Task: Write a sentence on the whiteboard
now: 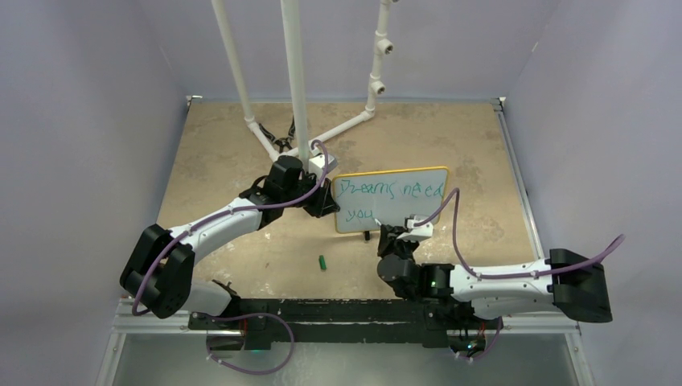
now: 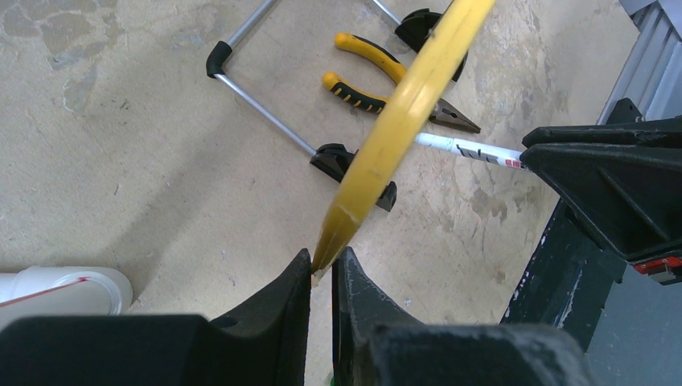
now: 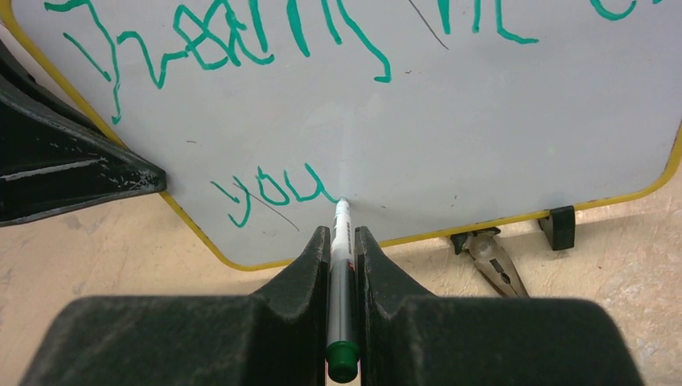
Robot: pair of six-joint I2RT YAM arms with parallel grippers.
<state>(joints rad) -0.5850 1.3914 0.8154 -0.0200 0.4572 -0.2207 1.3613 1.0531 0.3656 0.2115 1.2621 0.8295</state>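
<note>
my l gripper (image 2: 322,261) is pinched tight on the yellow rim at the left edge of the whiteboard (image 1: 418,215), which stands upright on its black feet near the middle of the table (image 1: 233,153). my r gripper (image 3: 343,237) is clamped on a green marker (image 3: 341,265), tip touching the board right after "you". the sentence (image 3: 241,48) reads "dreams need" on the top line and "you" on the 2nd, all green. pliers (image 2: 378,80) w/ yellow-black handles lie on the table behind the board. a small green piece (image 1: 322,262) sits on the table in front of the board, apart from both arms.
</note>
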